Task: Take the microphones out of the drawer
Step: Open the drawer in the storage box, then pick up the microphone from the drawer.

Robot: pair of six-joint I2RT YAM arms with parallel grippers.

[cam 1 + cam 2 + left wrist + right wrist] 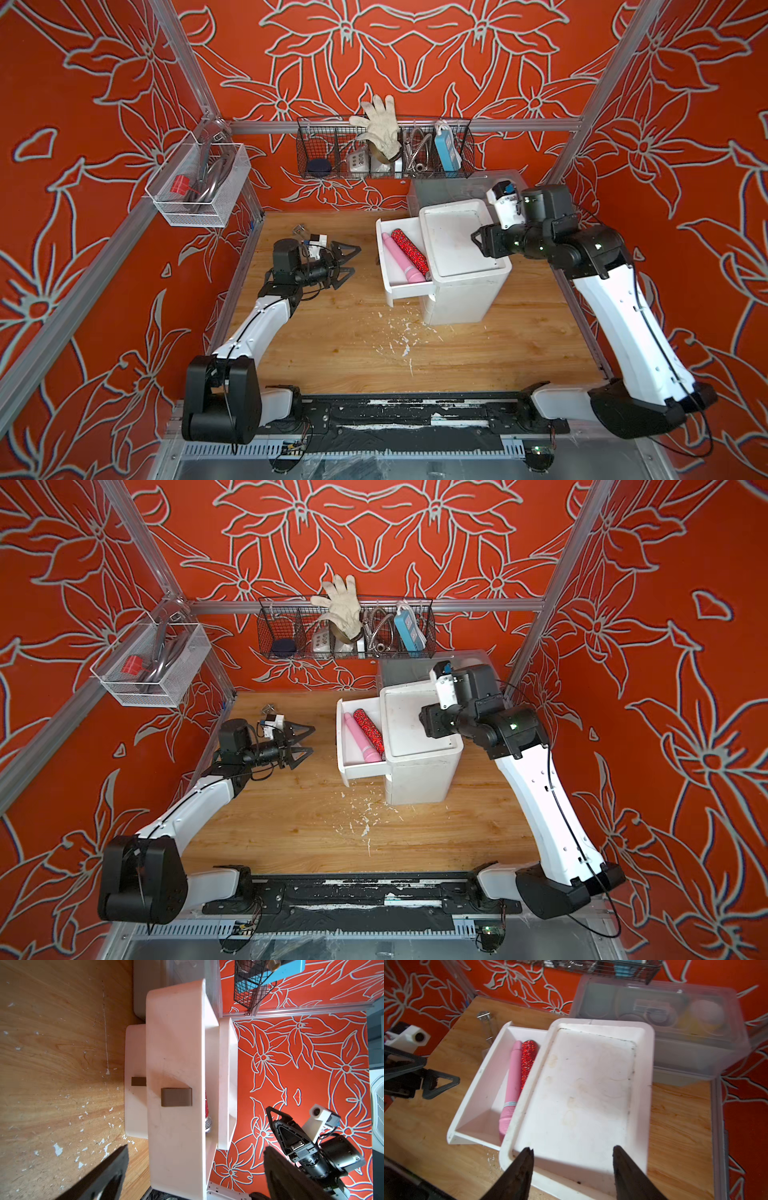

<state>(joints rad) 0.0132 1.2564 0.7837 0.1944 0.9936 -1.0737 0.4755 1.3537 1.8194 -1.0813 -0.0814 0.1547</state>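
The red glitter microphone [528, 1059] lay partly hidden under the cabinet [591, 1088] top, and only a sliver of it showed in the left wrist view. The pink microphone [511, 1084], smooth with a pale band, lay just beside it in the pulled-out drawer [477, 1084]. The left gripper [357, 259] stood wide open and empty, near the drawer front. The right gripper [571, 1149], cut off by the frame, hung parted over the cabinet, holding nothing.

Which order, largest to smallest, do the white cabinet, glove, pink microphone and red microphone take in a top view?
1. white cabinet
2. glove
3. pink microphone and red microphone: they look alike, and the red one is partly hidden under the cabinet.
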